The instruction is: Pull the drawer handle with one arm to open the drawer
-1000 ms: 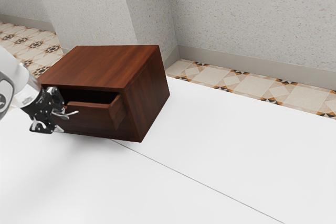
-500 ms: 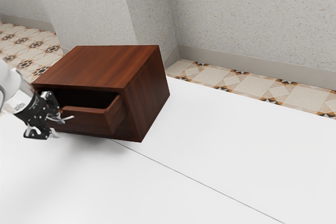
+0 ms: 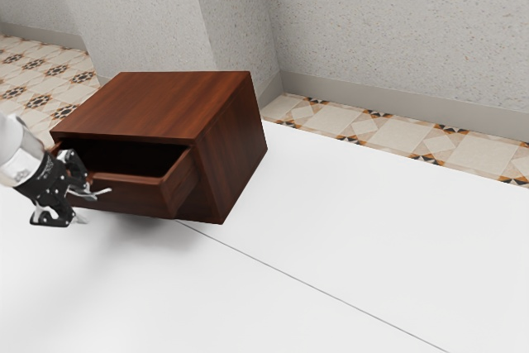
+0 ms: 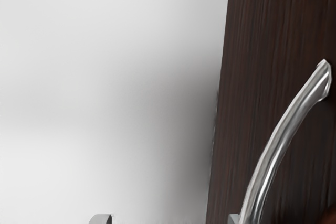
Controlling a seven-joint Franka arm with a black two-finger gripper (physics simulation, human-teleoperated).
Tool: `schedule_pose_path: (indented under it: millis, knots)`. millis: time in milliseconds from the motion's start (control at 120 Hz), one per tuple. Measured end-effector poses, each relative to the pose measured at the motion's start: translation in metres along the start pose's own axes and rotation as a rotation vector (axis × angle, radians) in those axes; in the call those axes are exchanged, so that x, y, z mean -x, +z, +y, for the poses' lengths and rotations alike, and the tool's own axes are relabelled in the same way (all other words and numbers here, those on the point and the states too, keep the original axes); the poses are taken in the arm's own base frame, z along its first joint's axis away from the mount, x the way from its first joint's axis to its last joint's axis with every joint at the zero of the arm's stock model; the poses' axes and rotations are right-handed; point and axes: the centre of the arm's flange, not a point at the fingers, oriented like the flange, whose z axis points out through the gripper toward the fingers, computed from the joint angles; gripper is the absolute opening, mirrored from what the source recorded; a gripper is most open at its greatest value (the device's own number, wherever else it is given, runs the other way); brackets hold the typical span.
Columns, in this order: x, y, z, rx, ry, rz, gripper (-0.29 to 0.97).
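Table (image 3: 372, 229): flat, matte white, with one thin straight seam running diagonally across it. In the wrist view the same surface (image 4: 105, 77) reads as plain white beside the drawer front.

Wall (image 3: 397, 14): pale, speckled plaster with a grey skirting strip at its foot.

Floor (image 3: 397, 134): square beige tiles with dark and orange diamond inlays at the corners.

Cabinet (image 3: 165, 105): a box of reddish-brown wood with fine grain and a slight sheen, sharp-edged, standing on the table toward the exterior view's left.

Drawer (image 3: 132, 196): same wood, a shallow rectangular box. It stands partly pulled out of the cabinet, with a dark gap showing above its front panel. At close range the panel (image 4: 273, 51) is dark with vertical grain.

Arm (image 3: 12, 155): white, rounded link entering from the exterior view's left.

Gripper (image 3: 73, 196): black, angular, positioned directly at the drawer front, at the handle. Whether it is clamped on the handle or merely against it cannot be determined.

Handle (image 3: 89, 194): slim bowed bar of brushed silver metal, standing proud of the drawer front; in the wrist view it (image 4: 286, 135) arcs across the panel and ends in a chamfered tip.
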Motion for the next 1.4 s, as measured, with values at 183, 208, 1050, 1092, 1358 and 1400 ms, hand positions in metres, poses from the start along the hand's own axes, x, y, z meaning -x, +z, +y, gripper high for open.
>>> schedule_pose_path:
  millis: [183,208,1050,1092,1358,1400]
  knots:
    - [-0.001,-0.002,-0.006,0.003,-0.002,-0.007,0.22]
    - [-0.001,-0.003,-0.006,0.004,-0.003,-0.008,0.22]
    - [-0.004,-0.017,-0.021,0.030,0.001,-0.013,0.22]
    - [-0.004,-0.017,-0.022,0.031,0.000,-0.015,0.22]
    - [-0.001,-0.013,-0.023,0.021,0.004,-0.019,0.20]
    - [-0.001,-0.014,-0.023,0.018,0.004,-0.019,0.20]
